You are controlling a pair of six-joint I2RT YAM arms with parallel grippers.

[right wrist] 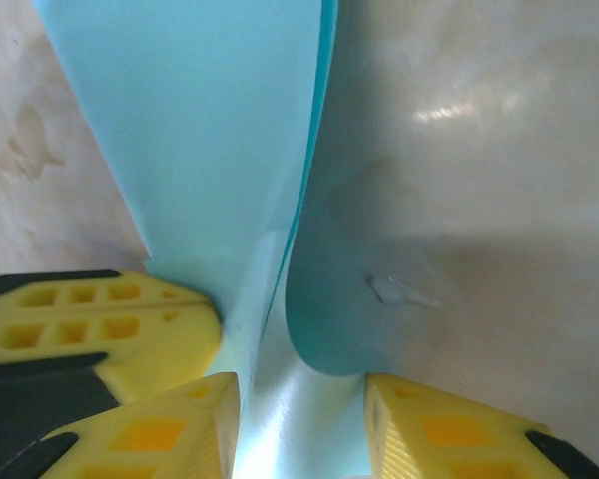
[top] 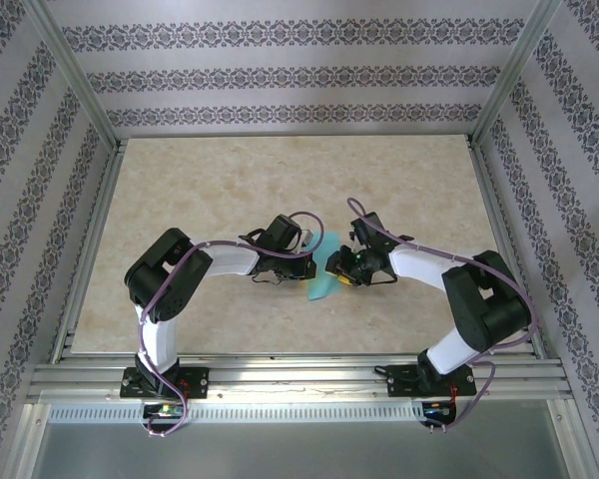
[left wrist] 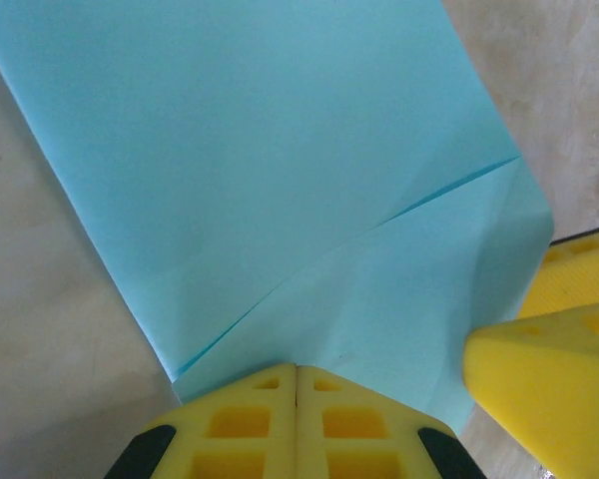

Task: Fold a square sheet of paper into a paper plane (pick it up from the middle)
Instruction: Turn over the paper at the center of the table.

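Note:
The turquoise sheet of paper [top: 326, 269], folded and creased, is held above the table between the two arms. In the left wrist view the paper [left wrist: 280, 170] spreads away from the tips with a diagonal crease, and my left gripper [left wrist: 297, 371] is shut on its near edge. The right gripper's yellow fingers [left wrist: 544, 394] show at the lower right of that view. In the right wrist view a folded flap of the paper [right wrist: 210, 150] runs between the fingers of my right gripper [right wrist: 299, 384], whose jaws stand apart around it. The left gripper's fingers [right wrist: 100, 319] sit at the left. From above, the left gripper [top: 304, 254] and right gripper [top: 341, 265] meet at the paper.
The beige table top [top: 200, 190] lies below, bounded by aluminium rails [top: 290, 374] at the near edge and patterned walls [top: 280, 75] around. Both arms bend inward to the middle of the table.

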